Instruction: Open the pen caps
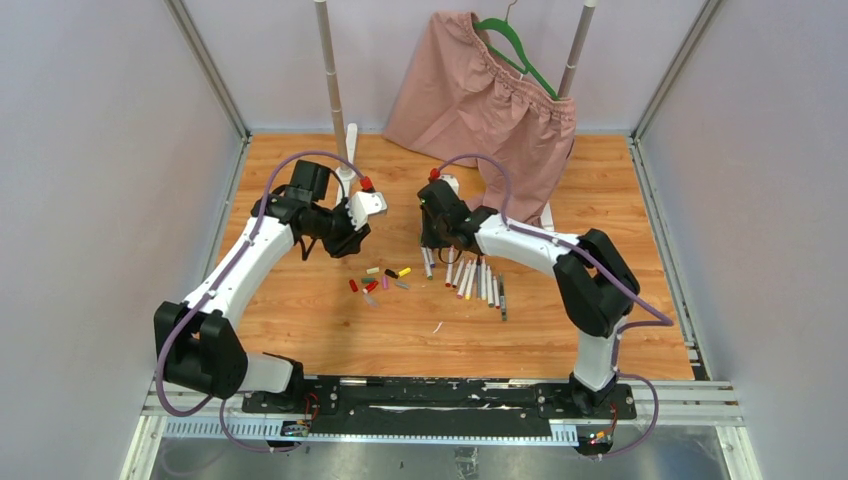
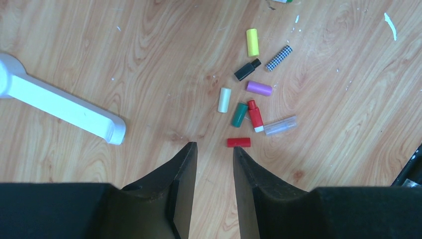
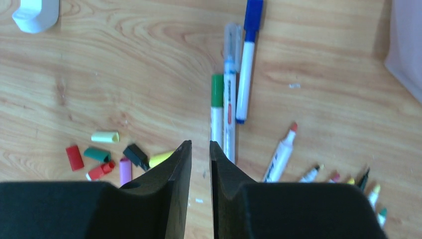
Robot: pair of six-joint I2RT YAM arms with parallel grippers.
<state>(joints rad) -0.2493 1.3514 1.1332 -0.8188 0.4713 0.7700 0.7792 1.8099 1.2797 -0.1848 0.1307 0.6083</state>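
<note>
Several loose pen caps [image 1: 380, 281] lie in a cluster mid-table. In the left wrist view they are yellow [image 2: 253, 42], black [image 2: 247, 69], purple [image 2: 259, 88], cream, green [image 2: 239, 114] and red [image 2: 239, 142]. The pens [image 1: 470, 278] lie in a row to their right. Three are capped: green [image 3: 217, 107], clear [image 3: 230, 94] and blue [image 3: 247, 64]. Others [image 3: 281, 152] show bare tips. My left gripper [image 2: 214, 147] is open and empty, hovering high above the table. My right gripper [image 3: 200, 144] is open by a narrow gap and empty, above the table beside the green-capped pen.
A pink skirt [image 1: 500, 100] on a green hanger [image 1: 515, 50] hangs from a rack at the back. A white rack foot [image 2: 59, 104] lies left of the caps and shows in the right wrist view [image 3: 36, 12]. Grey walls enclose the table.
</note>
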